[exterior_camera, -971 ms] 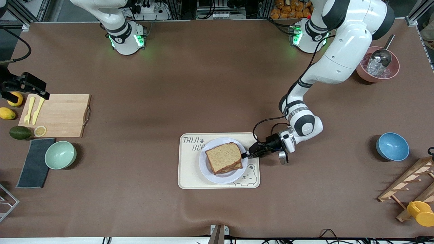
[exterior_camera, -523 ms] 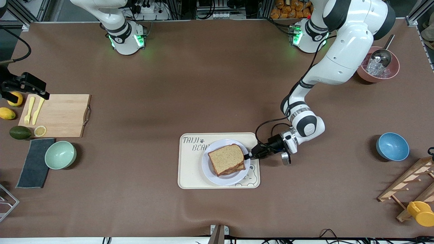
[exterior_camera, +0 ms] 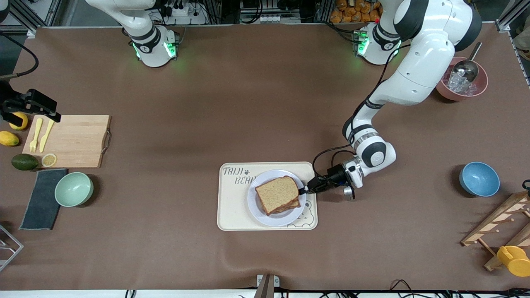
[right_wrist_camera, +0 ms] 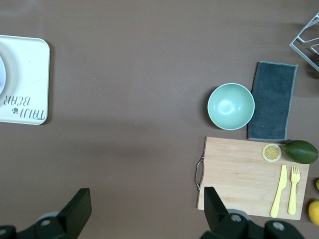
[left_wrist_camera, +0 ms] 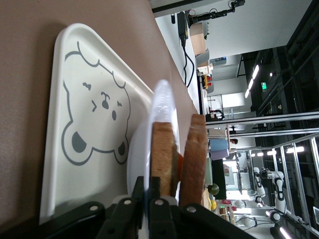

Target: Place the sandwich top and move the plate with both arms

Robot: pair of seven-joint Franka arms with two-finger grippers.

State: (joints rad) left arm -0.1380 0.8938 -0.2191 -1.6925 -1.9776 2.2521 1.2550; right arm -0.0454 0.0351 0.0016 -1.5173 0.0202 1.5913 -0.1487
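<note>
- Currently left gripper [exterior_camera: 305,190] pinches the plate [exterior_camera: 276,219] rim at three o'clock; sandwich top [exterior_camera: 276,193] sits stacked.
- Right gripper [right_wrist_camera: 144,211] waits, fingers spread wide, above the table.

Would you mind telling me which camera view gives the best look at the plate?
The front view: it shows the plate whole, round, on the bear-printed tray, sandwich on it. The left wrist view shows the plate only edge-on at its rim, between the left gripper's jaws. The right wrist view catches just a sliver.
</note>
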